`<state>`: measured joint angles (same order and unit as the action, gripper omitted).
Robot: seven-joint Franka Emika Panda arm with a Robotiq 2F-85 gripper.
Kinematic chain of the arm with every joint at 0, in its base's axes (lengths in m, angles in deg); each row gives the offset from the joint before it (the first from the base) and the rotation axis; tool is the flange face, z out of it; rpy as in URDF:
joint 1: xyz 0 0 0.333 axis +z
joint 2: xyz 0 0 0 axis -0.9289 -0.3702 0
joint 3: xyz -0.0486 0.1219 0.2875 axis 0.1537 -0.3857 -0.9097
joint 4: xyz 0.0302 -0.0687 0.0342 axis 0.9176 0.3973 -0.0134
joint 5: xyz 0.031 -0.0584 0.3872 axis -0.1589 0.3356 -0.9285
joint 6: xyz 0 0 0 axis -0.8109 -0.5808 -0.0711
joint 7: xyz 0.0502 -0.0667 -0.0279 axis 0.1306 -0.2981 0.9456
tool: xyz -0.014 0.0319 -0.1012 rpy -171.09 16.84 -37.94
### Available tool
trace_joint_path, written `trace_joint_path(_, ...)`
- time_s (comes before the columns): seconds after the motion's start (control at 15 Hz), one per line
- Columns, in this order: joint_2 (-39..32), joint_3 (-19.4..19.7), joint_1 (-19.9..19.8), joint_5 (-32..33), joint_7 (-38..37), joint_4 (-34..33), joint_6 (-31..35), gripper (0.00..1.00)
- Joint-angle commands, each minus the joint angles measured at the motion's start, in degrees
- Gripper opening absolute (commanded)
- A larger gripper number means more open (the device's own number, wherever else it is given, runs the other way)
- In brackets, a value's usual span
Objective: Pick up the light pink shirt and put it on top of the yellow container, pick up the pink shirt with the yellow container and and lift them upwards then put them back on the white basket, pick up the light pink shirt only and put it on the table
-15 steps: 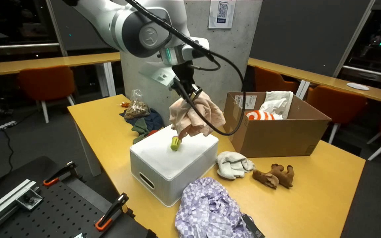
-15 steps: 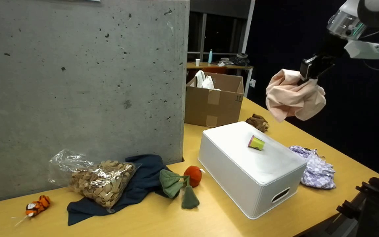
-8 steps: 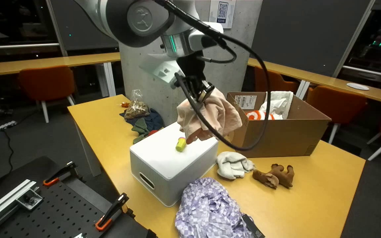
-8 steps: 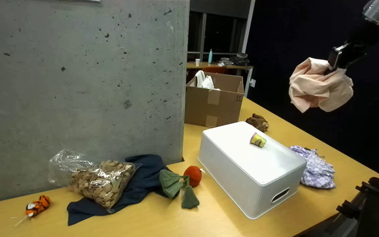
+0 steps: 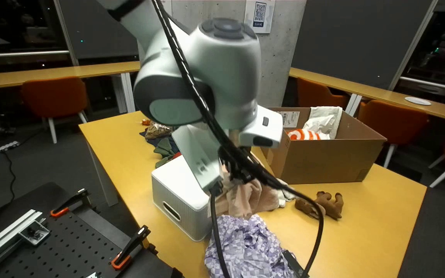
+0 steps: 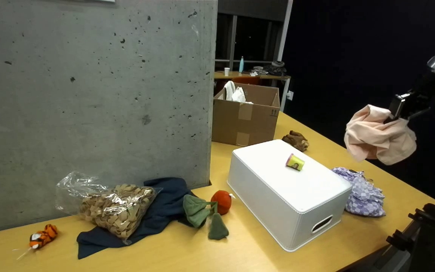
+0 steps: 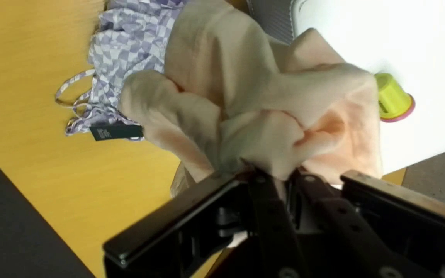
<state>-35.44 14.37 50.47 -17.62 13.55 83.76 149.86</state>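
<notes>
A: Why is the light pink shirt [image 6: 378, 134] aloft?

B: The gripper [image 7: 282, 179] has its jaws clenched on a bunched fold, holding it above the table [image 5: 365, 231], near the white basket [image 6: 263, 200] and the lavender checkered garment [image 6: 363, 194]. I'd guess it's bound for the table, the last step.

A: And the yellow container [image 6: 295, 163]?

B: On its side on the white basket's flat top, apart from the shirt; a nudge might roll it. What's inside the basket is hidden.

A: The cardboard box [image 5: 326, 162]?

B: White cloth [image 5: 325, 119] draped over its rim, orange-and-white striped fabric [image 5: 303, 134] within.
</notes>
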Motion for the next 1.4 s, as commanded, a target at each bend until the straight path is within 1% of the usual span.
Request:
trace_joint_path(0.0,-9.84,-1.68,-4.04,-9.35,8.34,-6.46,0.23,0.03)
trace_joint_path(0.13,-14.51,-1.36,-5.21,-10.04,9.25,-10.47,-0.25,0.03)
trace_joint_path(0.2,-16.18,-3.19,-7.47,-7.94,7.47,-12.35,-0.02,0.03)
trace_joint_path(0.4,-20.36,-3.87,-8.3,-4.17,4.09,-18.59,-0.28,0.03)
trace_joint_path(0.6,-22.11,-5.37,-8.14,0.32,0.12,-22.97,-0.54,0.03)
trace_joint_path(0.73,-23.53,-7.42,-8.49,2.39,-2.22,-25.49,-0.84,0.36)
trace_joint_path(0.87,-25.12,-9.17,-8.75,3.5,-3.64,-27.36,-0.81,0.5)
trace_joint_path(1.0,-25.59,-10.41,-9.03,4.39,-3.86,-27.75,-0.87,0.64)
trace_joint_path(1.13,-24.77,-11.24,-9.31,4.67,-3.43,-26.39,-1.18,0.79)
trace_joint_path(1.2,-23.63,-10.95,-8.98,5.21,-3.59,-24.7,-0.94,0.85)
trace_joint_path(1.27,-22.65,-10.71,-8.75,5.65,-3.89,-23.34,-1.06,0.94)
trace_joint_path(1.33,-21.5,-10.3,-8.5,6.34,-4.12,-21.88,-1.1,0.99)
